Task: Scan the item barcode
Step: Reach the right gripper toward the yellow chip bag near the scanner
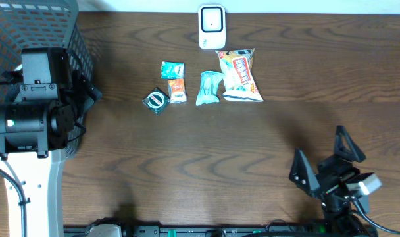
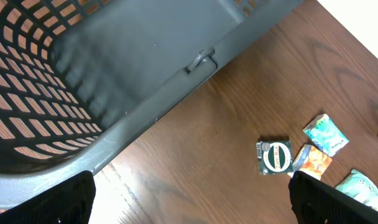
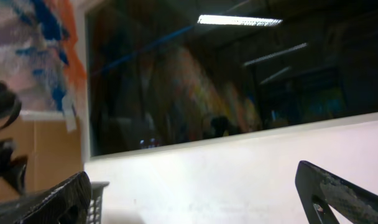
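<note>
Snack packets point(image 1: 210, 87): row mid-table, just before scanner point(image 1: 212, 26). Left gripper point(image 2: 190, 186): jaws wide, empty, nearer; packets lie to its right. Right gripper point(image 1: 318, 150): wide, empty, farther.

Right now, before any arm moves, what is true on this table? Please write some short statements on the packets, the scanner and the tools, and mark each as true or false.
1. The left tool and the right tool are both open and empty. True.
2. The snack bag lies in the basket. False: it lies on the table, just in front of the scanner.
3. The dark packet is the leftmost packet. True.
4. The right tool touches the orange packet. False: it is well apart from every packet, at the near right of the table.
</note>
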